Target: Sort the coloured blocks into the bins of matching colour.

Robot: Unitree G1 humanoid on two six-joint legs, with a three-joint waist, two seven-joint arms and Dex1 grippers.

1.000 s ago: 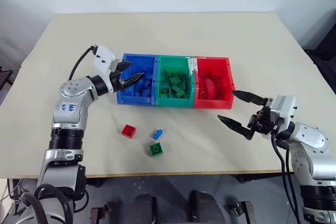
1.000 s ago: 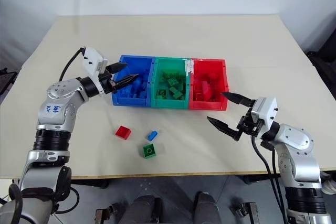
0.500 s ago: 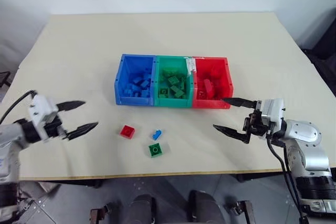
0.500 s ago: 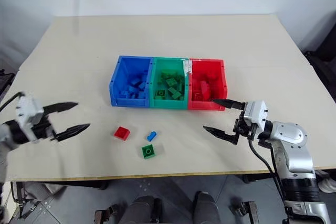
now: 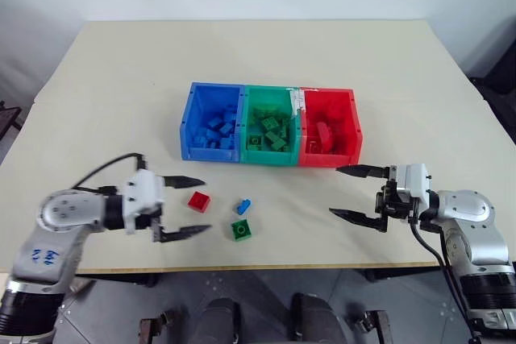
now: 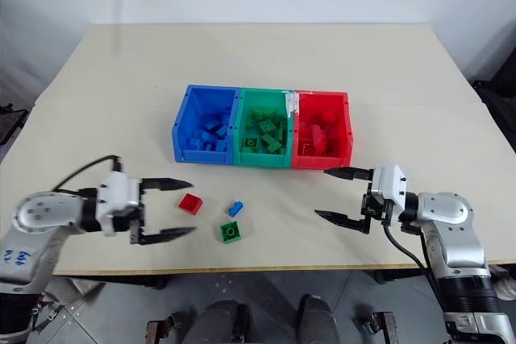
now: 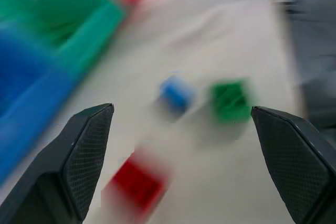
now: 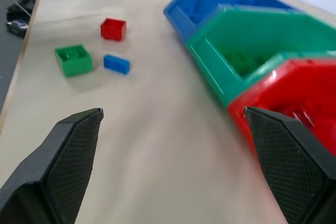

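Three small studded plastic bricks, red, blue and green, are seen on the beige table before the joined plastic bins. Left gripper and right gripper are spread, empty.

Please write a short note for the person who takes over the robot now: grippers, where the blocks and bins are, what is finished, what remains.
Left gripper: open, empty, hanging near the red block.
Right gripper: open, empty, in front of the red bin.
Bins: blue bin, green bin and red bin joined in a row mid-table, each already holding blocks of its own colour.
Left to do: three loose blocks on the table in front of the bins: the red block, a blue block, a green block.
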